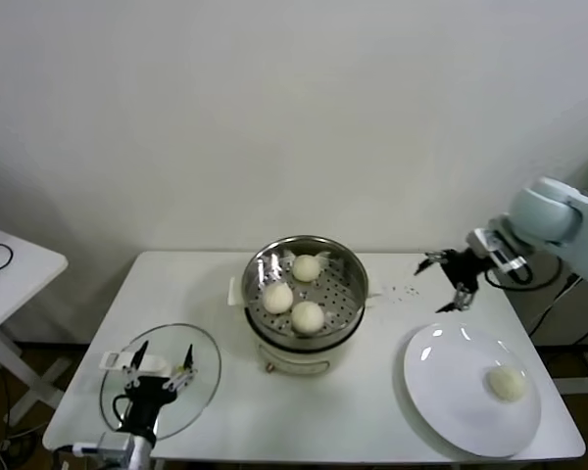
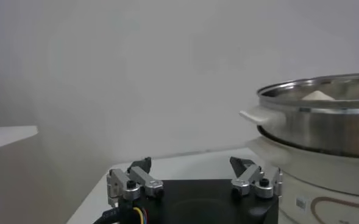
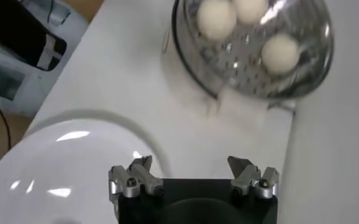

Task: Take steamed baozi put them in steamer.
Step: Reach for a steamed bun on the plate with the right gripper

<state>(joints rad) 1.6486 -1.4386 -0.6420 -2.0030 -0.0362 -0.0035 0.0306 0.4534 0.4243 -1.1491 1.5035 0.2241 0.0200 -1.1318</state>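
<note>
In the head view, the steamer (image 1: 305,294) stood at the middle of the white table (image 1: 392,411), with three steamed baozi (image 1: 308,316) lying on its perforated bottom. A fourth baozi (image 1: 508,382) lay on the white plate (image 1: 451,411) at the lower right of the frame. The right gripper (image 1: 444,279) hung in the air right of the steamer and above the plate's far edge, its jaws spread wide and empty. At the lower left, the left gripper (image 1: 162,370) hovered over the glass lid (image 1: 202,392), fingers apart, holding nothing.

In the left wrist view, the left gripper (image 2: 191,172) stood open at the bottom of the frame, the steamer (image 2: 325,122) at the right.

In the right wrist view, the open right gripper (image 3: 191,167) sat at the bottom, the plate (image 3: 51,164) at the lower left, and the steamer (image 3: 301,79) with its three buns along the top.
</note>
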